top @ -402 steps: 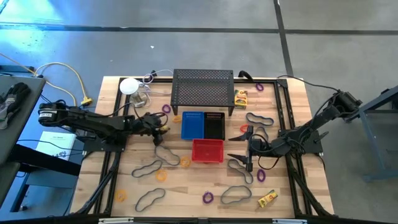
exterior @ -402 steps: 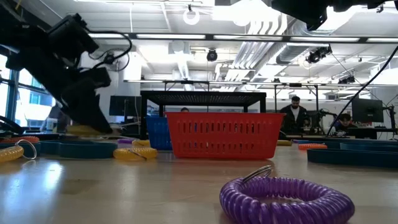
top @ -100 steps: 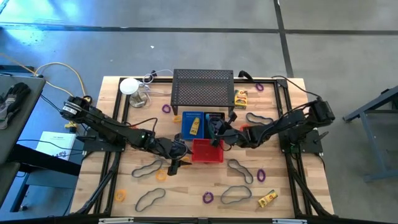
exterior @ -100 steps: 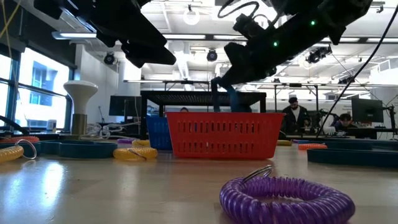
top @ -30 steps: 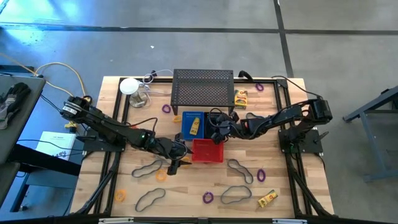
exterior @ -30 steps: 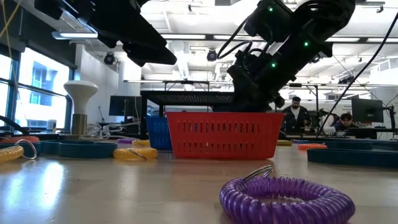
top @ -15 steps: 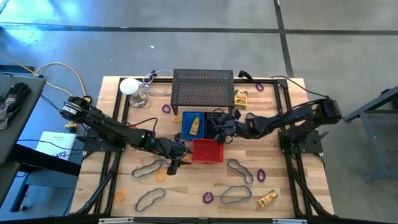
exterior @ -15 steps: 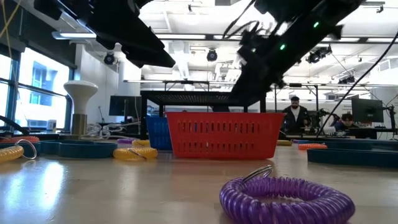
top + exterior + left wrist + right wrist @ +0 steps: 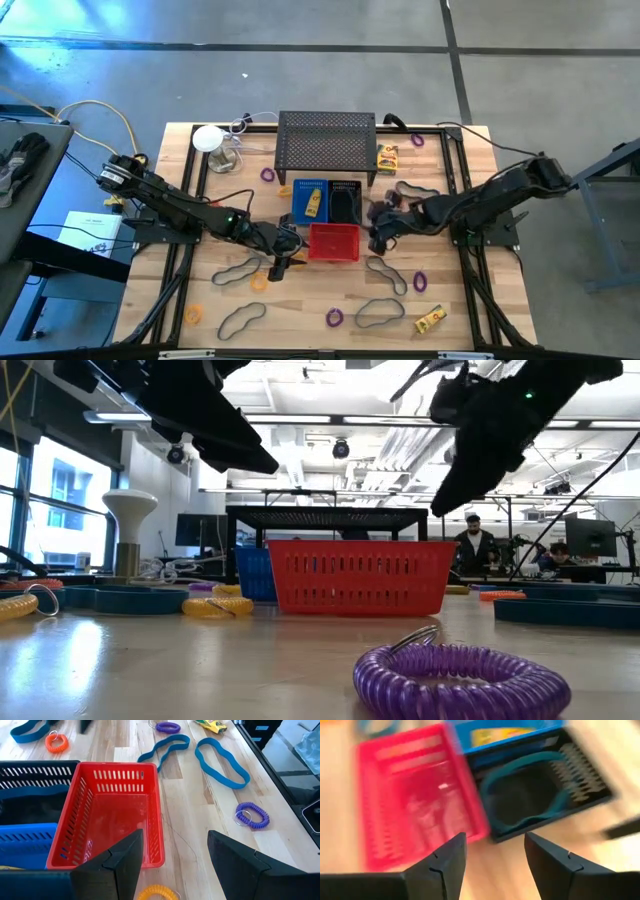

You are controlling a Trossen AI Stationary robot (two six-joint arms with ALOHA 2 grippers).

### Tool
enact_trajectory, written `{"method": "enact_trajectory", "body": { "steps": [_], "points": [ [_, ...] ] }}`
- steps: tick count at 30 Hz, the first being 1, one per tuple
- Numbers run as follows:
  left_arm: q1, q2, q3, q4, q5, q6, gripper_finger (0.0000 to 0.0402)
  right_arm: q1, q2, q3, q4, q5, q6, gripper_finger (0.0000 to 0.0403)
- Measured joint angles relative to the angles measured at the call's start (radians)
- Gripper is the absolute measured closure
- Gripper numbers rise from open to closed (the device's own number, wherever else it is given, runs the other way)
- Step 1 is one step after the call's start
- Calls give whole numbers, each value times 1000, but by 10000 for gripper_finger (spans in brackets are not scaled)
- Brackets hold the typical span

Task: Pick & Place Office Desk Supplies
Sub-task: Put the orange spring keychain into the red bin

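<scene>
My left gripper [image 9: 284, 260] [image 9: 175, 845] hangs open and empty at the near left corner of the red bin [image 9: 333, 241] [image 9: 112, 815], above a yellow ring [image 9: 157, 893]. My right gripper [image 9: 378, 236] [image 9: 494, 840] is open and empty, raised just right of the red bin. In the black bin [image 9: 535, 785] lies a bluish looped cord [image 9: 520, 795]. A yellow printed bottle [image 9: 312, 204] lies in the blue bin [image 9: 309, 200]. More bluish loops [image 9: 385, 272], purple rings [image 9: 334, 318] and yellow boxes [image 9: 430, 319] lie loose on the table.
The black mesh rack [image 9: 327, 145] stands behind the bins, a white lamp-like stand [image 9: 208, 138] at the far left. More loops [image 9: 241, 318] and an orange ring [image 9: 193, 314] lie at the near left. A purple ring [image 9: 460, 675] lies close to the low camera.
My right gripper has come down and stayed just right of the bins, rolling as it went; its fingers stay as far apart as before. The left arm has risen and moved toward the near edge.
</scene>
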Motion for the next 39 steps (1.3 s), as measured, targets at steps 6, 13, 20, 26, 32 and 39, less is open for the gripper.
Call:
{"method": "enact_trajectory", "body": {
  "steps": [6,13,20,26,32,39],
  "points": [
    [0,0,0,4,0,-2,186,25,63,-8,-102,-26,26,222],
    [2,0,0,4,0,1,186,-20,64,-10,-374,140,279,247],
    [2,0,0,4,-3,2,186,-171,64,-17,-437,104,339,258],
    [2,0,0,4,-3,2,186,-280,64,-17,-425,-19,341,258],
    [2,0,0,4,-3,2,186,-318,64,-17,-397,-48,334,258],
    [2,0,0,0,-3,2,186,-309,64,-17,-386,-65,327,258]
  ]
}}
